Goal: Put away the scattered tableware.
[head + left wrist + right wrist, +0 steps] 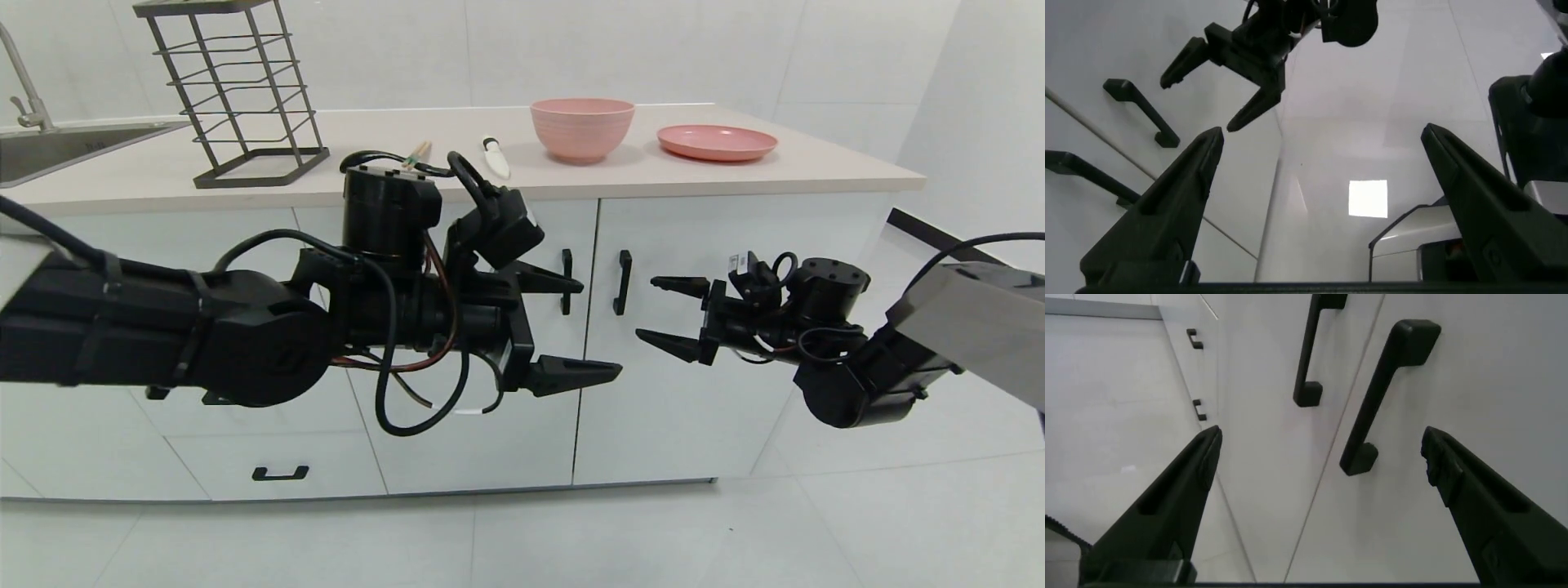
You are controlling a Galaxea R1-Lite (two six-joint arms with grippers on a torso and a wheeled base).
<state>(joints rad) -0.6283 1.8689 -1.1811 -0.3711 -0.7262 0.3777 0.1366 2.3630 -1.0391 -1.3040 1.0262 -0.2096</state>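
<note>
On the beige counter (816,167) stand a pink bowl (582,128) and, to its right, a flat pink plate (718,141). A white utensil with a dark tip (494,154) and a pair of chopsticks (416,152) lie left of the bowl. My left gripper (592,327) hangs open and empty in front of the cabinet doors, well below the countertop. My right gripper (665,312) is open and empty too, facing the left one at the same height. In the left wrist view the right gripper (1212,90) shows beyond my own open fingers (1176,192).
A black wire rack (237,90) stands on the counter's left part, beside a sink (57,147) with a faucet. Two black door handles (593,282) sit between the grippers on the white cabinet; they show close in the right wrist view (1384,392). A drawer pull (279,473) is low left.
</note>
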